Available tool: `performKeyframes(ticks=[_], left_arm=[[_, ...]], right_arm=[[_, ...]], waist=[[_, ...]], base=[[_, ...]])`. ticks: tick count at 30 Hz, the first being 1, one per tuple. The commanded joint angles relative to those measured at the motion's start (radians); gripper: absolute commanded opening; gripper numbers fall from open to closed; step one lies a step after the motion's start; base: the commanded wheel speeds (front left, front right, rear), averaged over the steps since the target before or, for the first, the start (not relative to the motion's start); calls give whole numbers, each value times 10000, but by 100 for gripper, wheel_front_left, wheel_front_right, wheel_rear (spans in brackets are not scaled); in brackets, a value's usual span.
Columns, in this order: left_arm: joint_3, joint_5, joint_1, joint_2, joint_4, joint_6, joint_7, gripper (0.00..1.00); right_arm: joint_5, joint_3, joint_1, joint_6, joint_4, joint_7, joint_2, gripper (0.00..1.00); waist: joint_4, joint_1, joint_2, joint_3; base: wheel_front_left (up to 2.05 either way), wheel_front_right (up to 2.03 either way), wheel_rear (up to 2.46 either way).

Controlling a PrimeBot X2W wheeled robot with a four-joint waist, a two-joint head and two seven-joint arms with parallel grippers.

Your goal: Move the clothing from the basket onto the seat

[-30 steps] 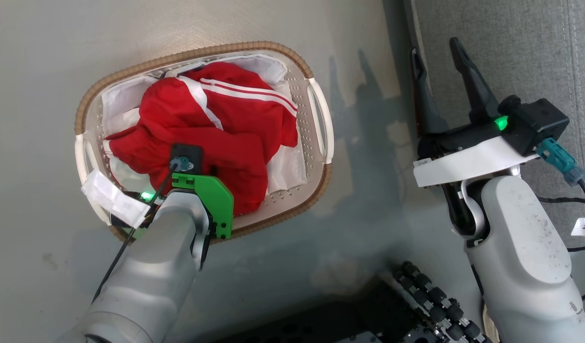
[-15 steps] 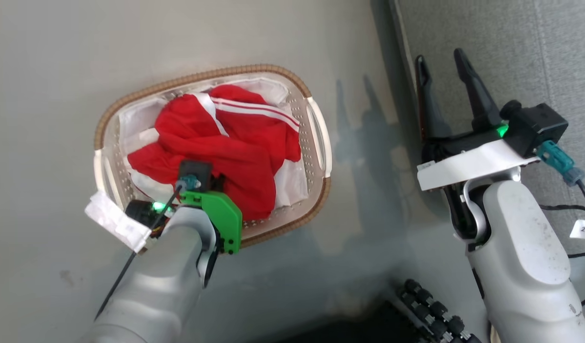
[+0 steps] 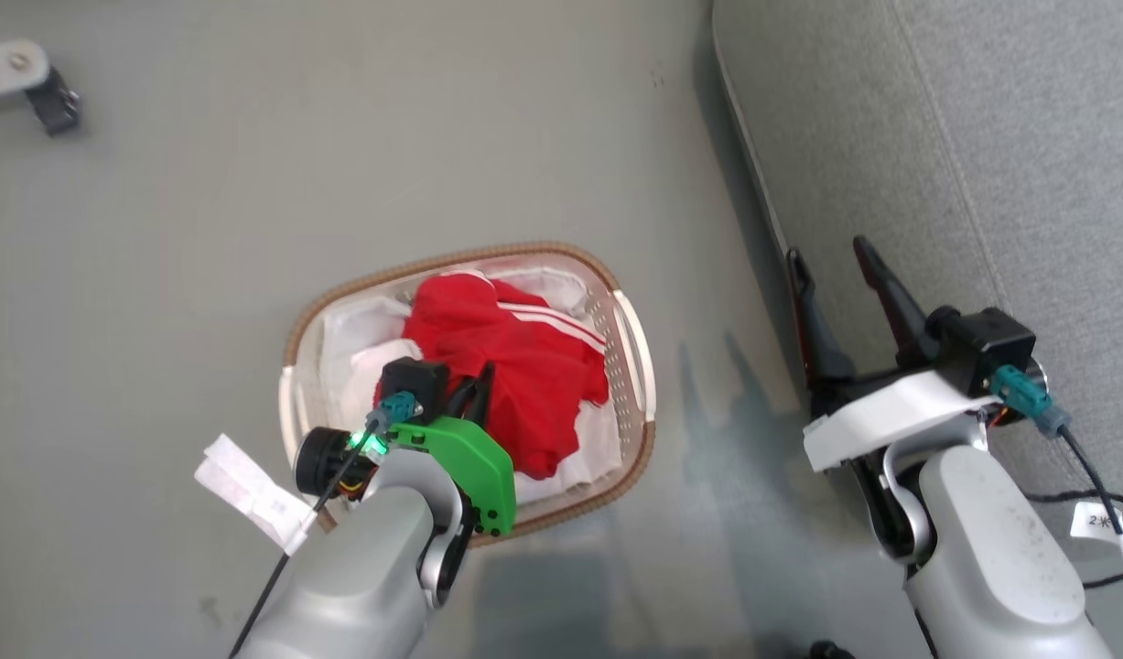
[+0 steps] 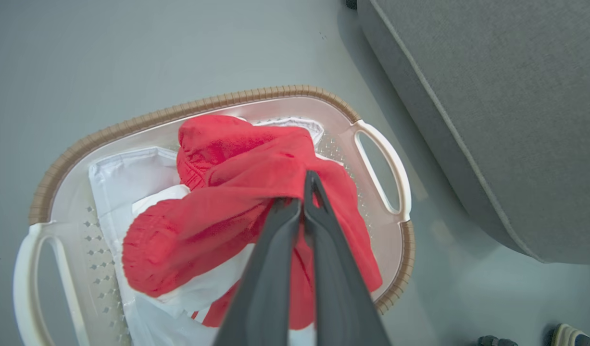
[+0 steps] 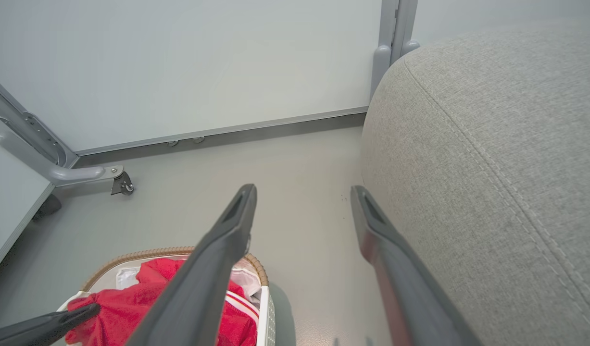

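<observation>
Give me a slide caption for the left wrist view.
Left tool shut on soft bright-red clothing in white perforated plastic basket, grey fabric seat alongside.

The left forearm (image 3: 360, 577) enters the head view at 7 o'clock and reaches toward 1 o'clock, with a green bracket (image 3: 465, 458) on its wrist. The left claw (image 4: 298, 204) slants downward. Its two long dark fingers are pressed together, and a fold of the clothing (image 4: 237, 211) is pinched near their tips. The right forearm (image 3: 991, 558) comes in at 5 o'clock, with a white bracket (image 3: 890, 412) across its wrist. The right claw (image 3: 826, 252) points toward 11 o'clock, its fingers spread wide apart and empty.
</observation>
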Motion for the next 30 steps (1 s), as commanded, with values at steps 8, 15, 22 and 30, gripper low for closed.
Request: performKeyframes(ticks=[8, 15, 22, 30], left_arm=[[1538, 1813, 1247, 47, -1847, -68, -34, 0], [2664, 2816, 2033, 44, -3520, -345, -25, 0], [3181, 3391, 2229, 45, -4973, -616, -24, 0], [3385, 3551, 1993, 47, -6654, -648, -26, 0]], right_arm=[[-135, 70, 1052, -7, 347, -48, -99, 100], [-218, 39, 1751, -7, 517, -48, 8, 100], [-265, 55, 2321, -7, 618, -48, 65, 100], [-283, 118, 2684, -7, 756, -48, -15, 100]], waist=[[1125, 0, -1, -2595], [1318, 0, -1, -3649], [1427, 0, -1, -4309], [1491, 0, -1, -4797]], base=[[0, 0, 0], [0, 0, 0], [0, 0, 0], [0, 0, 0]])
